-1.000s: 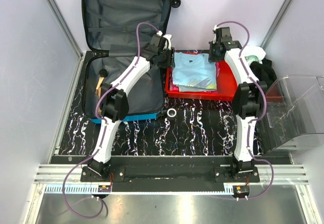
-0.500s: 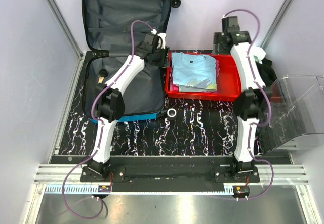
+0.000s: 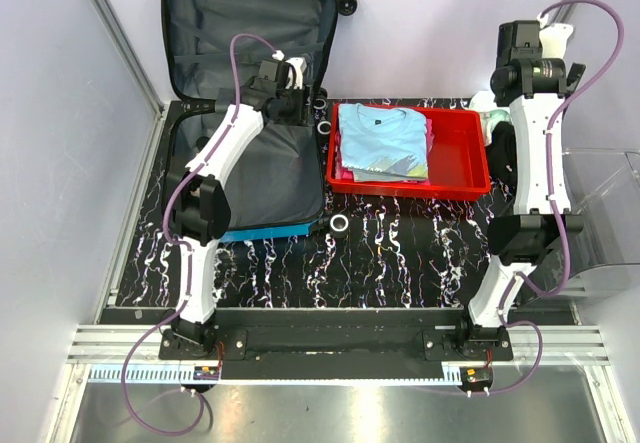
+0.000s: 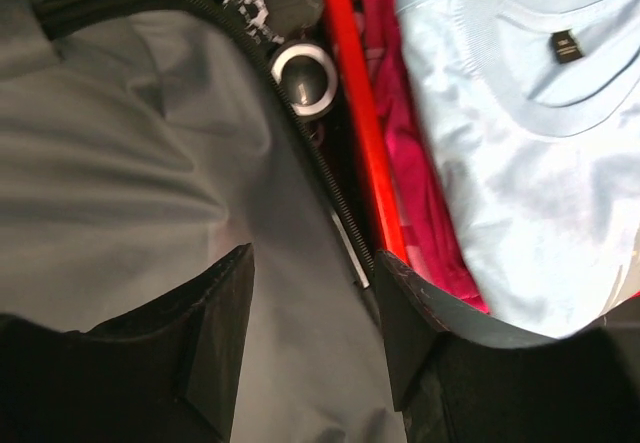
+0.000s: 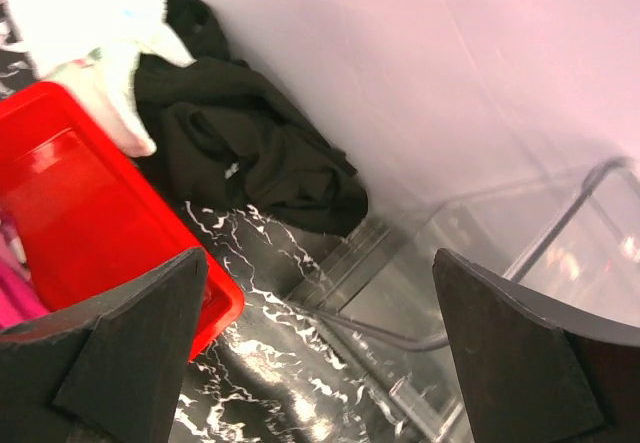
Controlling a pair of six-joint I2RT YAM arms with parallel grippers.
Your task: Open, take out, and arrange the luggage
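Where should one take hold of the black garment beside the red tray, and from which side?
Probably pinch a raised fold near the middle of the black garment, coming straight down from above. It lies crumpled in a loose heap, hemmed between the red tray and the wall, so a sideways approach looks blocked.

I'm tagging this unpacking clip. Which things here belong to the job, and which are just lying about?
Job: suitcase, open; shirts, stacked in the red tray.
Lying about: clear bin; black garment and white cloth beyond the tray, role unclear.
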